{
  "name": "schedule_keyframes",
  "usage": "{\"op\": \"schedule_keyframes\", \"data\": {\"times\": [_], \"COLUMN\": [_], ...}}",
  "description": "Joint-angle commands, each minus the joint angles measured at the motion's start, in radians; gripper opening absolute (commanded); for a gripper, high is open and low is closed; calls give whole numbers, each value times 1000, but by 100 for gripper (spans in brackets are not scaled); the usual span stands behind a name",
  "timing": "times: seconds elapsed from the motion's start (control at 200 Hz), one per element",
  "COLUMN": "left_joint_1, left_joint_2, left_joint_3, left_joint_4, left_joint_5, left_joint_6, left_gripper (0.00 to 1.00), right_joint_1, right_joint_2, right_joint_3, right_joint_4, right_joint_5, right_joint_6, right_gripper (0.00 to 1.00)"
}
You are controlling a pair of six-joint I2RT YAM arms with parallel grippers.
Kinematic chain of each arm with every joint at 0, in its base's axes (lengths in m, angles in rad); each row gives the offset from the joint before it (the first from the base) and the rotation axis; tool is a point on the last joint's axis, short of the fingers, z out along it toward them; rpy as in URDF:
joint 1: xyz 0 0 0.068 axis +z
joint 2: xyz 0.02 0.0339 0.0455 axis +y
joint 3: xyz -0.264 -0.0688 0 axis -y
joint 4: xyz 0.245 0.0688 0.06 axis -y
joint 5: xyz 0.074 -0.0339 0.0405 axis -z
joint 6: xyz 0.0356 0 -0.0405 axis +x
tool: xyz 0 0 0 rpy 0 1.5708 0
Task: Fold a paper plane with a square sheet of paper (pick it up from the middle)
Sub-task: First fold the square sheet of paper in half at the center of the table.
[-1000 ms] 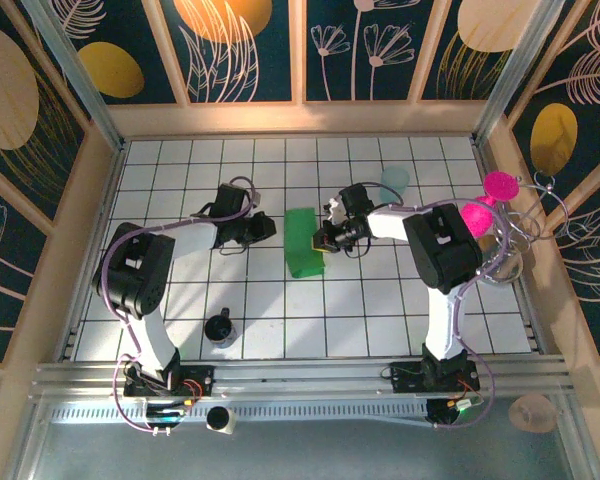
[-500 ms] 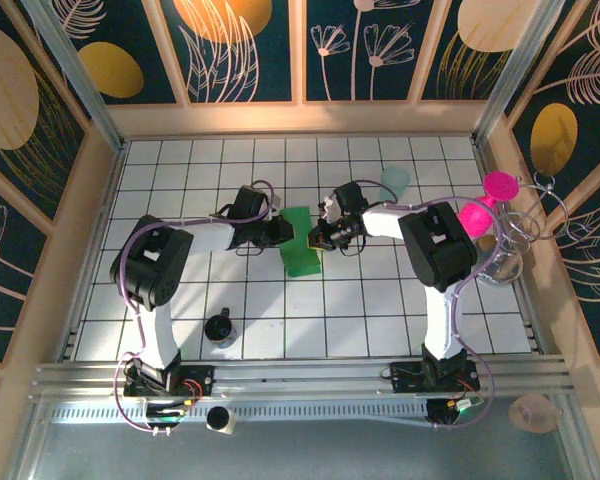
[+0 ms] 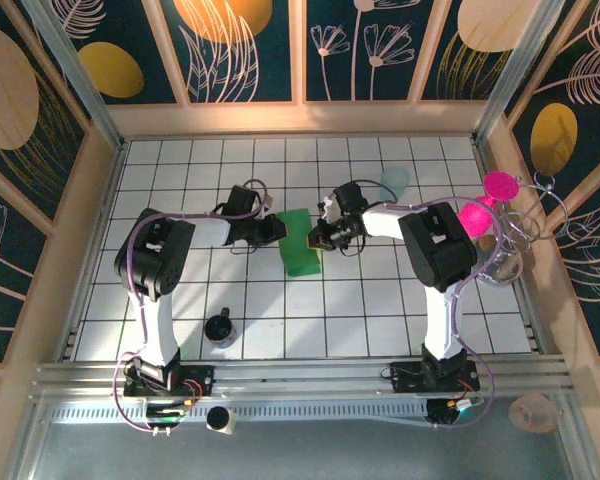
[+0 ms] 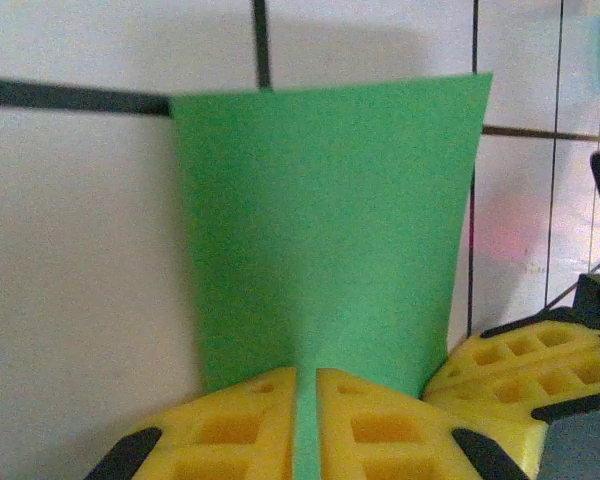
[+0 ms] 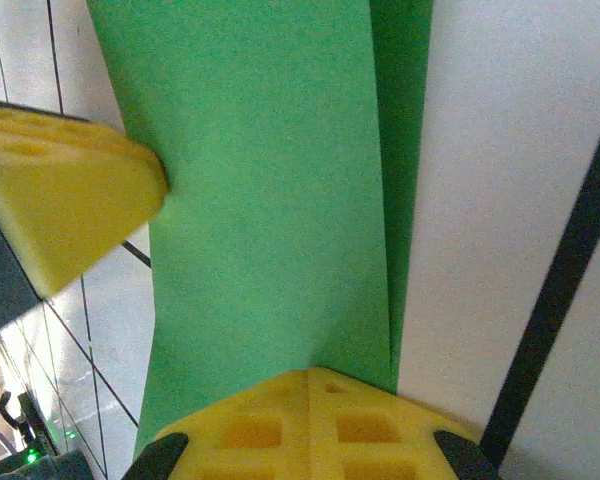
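Top external, left gripper pressing on and right gripper pinching green paper

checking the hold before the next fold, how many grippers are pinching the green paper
1. The left gripper is pressing on the green paper from its left side, and the right gripper is shut on it from the right side.

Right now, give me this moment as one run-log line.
left pincer: pressing on square sheet of paper | right pincer: shut on same sheet, opposite side | sheet: folded over, two layers | stage: mid-fold
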Motion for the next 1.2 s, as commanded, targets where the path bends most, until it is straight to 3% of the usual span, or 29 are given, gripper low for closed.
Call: {"op": "schedule_keyframes", "data": {"times": [0.0, 0.21, 0.285, 0.4, 0.666, 0.896, 1.196], "left_joint_1": [74, 98, 76, 15, -45, -33, 75], "left_joint_2": [28, -69, -99, -122, -8, 107, 173], "left_joint_3": [-28, 12, -3, -3, 67, 190, 199], "left_joint_4": [-32, -66, -7, 16, 63, -59, -117], "left_joint_5": [-84, -70, -6, -5, 33, -35, -97], "left_joint_6": [53, 68, 38, 27, -26, 10, 36], "left_gripper": [15, 15, 15, 15, 15, 15, 15], "right_joint_1": [7, 6, 6, 7, 7, 6, 3], "right_joint_2": [128, 126, 129, 131, 139, 144, 142], "right_joint_3": [-79, -76, -74, -79, -94, -94, -105], "right_joint_4": [-176, -172, -169, -164, -155, -158, -160], "right_joint_5": [267, 263, 257, 256, 259, 270, 287], "right_joint_6": [-37, -36, -34, -30, -28, -30, -33], "right_gripper": [0, 0, 0, 0, 0, 0, 0]}}
